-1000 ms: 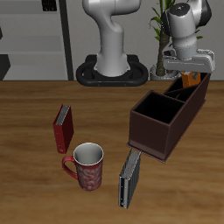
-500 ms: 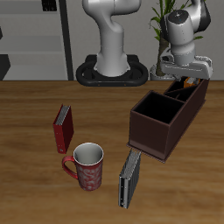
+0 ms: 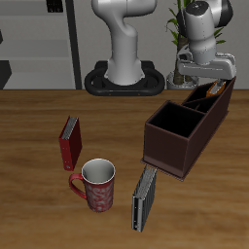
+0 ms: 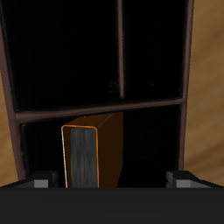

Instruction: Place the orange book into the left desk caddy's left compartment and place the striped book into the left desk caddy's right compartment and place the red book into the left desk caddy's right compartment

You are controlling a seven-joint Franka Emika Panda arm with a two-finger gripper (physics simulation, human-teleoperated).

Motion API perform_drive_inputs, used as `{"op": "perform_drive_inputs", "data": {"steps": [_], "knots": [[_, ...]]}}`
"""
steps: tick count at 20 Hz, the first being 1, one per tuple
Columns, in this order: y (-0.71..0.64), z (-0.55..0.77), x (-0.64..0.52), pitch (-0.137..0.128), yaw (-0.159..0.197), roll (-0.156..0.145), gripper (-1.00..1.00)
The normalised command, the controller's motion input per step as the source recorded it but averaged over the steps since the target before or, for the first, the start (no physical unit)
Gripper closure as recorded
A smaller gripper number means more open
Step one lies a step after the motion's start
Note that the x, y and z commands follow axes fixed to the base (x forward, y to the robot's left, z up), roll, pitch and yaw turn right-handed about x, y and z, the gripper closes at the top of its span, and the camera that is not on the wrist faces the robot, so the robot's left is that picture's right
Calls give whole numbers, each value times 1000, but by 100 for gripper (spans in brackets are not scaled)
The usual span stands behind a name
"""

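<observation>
The orange book (image 3: pixel 216 89) stands tilted inside the left compartment (image 3: pixel 220 98) of the left desk caddy (image 3: pixel 183 142). In the wrist view the orange book (image 4: pixel 92 155) stands clear of that compartment's side walls, its far end at the divider (image 4: pixel 105 108). My gripper (image 3: pixel 206 77) hangs open just above it, and its fingers (image 4: pixel 40 182) are spread wide, touching nothing. The right compartment (image 3: pixel 174 120) holds nothing. Out on the table, the red book (image 3: pixel 69 142) stands upright. The striped book (image 3: pixel 144 198) stands nearer the table's front edge.
A red patterned mug (image 3: pixel 96 184) stands between the red book and the striped book. The robot's base (image 3: pixel 124 78) and a potted plant (image 3: pixel 181 53) are behind the caddy. A shelf unit (image 3: pixel 34 44) stands at the back.
The gripper lowered the orange book into the left compartment, opened and rose a little. The book now stays in the caddy on its own.
</observation>
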Motion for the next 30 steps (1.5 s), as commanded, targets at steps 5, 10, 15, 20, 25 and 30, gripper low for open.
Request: {"op": "perform_drive_inputs", "data": {"steps": [5, 10, 15, 20, 25, 30], "knots": [[-189, 357, -7, -58, 10, -22, -100], [-188, 293, 297, 0, 32, -44, -100], [-289, 407, 307, -5, 38, -35, -100], [-321, 480, 266, -16, 30, -35, -100], [-267, 371, 270, -26, 30, -69, -100], [-41, 144, 426, 9, 66, -52, -100]]}}
